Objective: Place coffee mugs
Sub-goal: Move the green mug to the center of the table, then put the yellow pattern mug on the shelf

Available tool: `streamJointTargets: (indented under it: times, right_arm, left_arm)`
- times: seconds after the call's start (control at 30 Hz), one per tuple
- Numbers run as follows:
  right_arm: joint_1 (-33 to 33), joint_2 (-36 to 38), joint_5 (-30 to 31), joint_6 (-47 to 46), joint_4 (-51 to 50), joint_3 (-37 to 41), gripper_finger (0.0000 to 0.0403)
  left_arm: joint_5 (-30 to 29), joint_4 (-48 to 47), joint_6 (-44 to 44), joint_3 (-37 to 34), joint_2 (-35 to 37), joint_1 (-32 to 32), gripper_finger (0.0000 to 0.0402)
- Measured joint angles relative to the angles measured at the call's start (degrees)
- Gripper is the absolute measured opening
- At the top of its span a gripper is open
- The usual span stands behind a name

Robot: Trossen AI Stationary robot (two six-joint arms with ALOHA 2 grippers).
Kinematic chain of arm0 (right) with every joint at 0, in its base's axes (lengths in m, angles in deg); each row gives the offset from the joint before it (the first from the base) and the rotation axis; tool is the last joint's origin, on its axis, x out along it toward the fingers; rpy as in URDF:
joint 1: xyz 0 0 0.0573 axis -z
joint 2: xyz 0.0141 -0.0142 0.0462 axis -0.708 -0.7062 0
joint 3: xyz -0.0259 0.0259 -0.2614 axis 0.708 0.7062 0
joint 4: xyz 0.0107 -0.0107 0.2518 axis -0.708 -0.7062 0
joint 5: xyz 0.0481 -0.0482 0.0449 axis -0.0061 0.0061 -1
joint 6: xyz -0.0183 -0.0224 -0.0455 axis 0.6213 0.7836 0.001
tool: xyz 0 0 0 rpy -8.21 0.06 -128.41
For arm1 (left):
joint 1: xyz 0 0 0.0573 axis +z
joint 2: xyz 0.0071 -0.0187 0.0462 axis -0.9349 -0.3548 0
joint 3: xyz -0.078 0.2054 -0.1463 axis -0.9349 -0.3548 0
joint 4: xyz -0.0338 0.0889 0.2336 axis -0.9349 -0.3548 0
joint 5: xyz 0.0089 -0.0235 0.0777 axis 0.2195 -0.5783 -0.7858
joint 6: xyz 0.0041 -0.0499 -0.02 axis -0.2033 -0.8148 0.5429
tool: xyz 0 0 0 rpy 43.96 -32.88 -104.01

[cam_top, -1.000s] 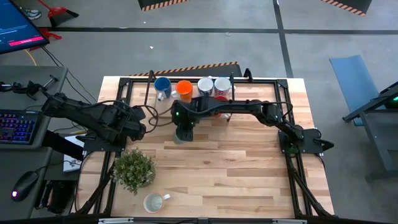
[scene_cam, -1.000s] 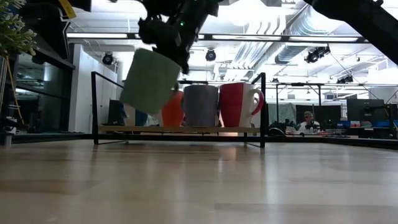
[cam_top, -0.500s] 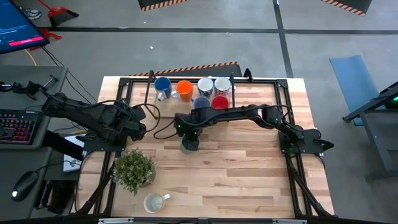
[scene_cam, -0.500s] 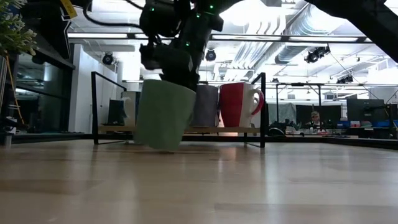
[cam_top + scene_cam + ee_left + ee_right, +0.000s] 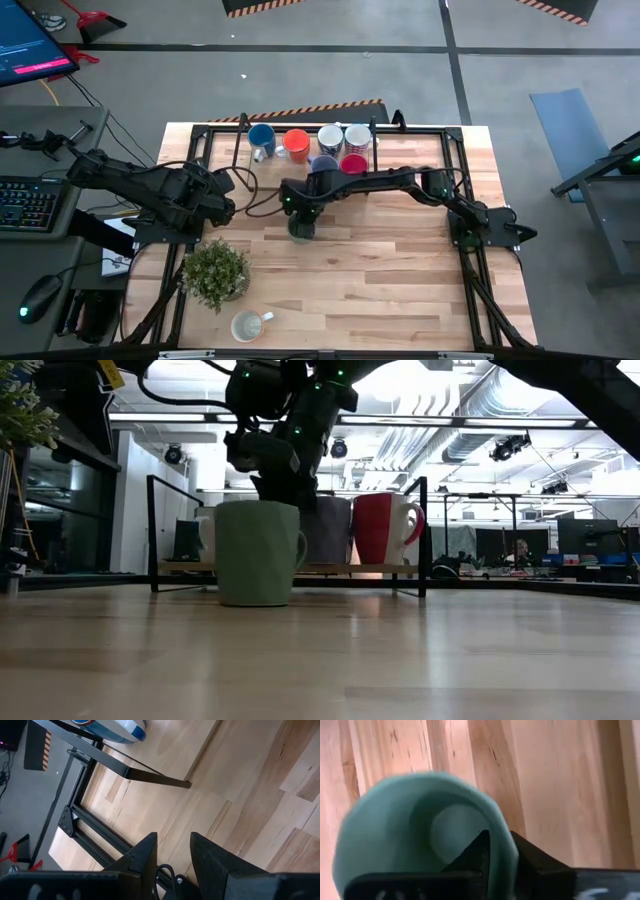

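1. Green mug (image 5: 257,553): upright on the bench (image 5: 380,270), just in front of the black rack (image 5: 288,569), handle toward the red mug.
2. Right gripper (image 5: 301,218): directly above the green mug, jaws opening at its rim, 1 finger inside and 1 outside.
3. Rack contents: blue mug (image 5: 261,137), orange mug (image 5: 296,142), red mug (image 5: 383,527), slate-blue mug (image 5: 327,529), 2 pale mugs behind.
4. Left gripper (image 5: 172,855): at the bench's left edge, jaws slightly parted, holding nothing.
5. White mug (image 5: 247,325): near front edge, beside potted plant (image 5: 214,272).
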Motion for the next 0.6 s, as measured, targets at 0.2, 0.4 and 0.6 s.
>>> streamJointTargets:
  times: [0.2, 0.4, 0.6]
  right_arm:
    - [0.3, 0.0, 0.4, -0.2, 2.6, -0.1, 0.008]
    - [1.0, 0.0, 0.1, -2.1, 2.8, -3.5, 0.0089]
    - [0.8, 0.0, -2.3, -2.4, -2.9, -7.0, 0.0089]
  left_arm:
    - [0.0, 0.0, 0.0, 0.0, 0.0, 0.0, 0.0108]
    - [0.0, 0.2, 0.0, 0.0, 0.0, 0.0, 0.0108]
    - [0.6, 0.2, 0.0, 0.0, 0.0, 0.0, 0.0108]
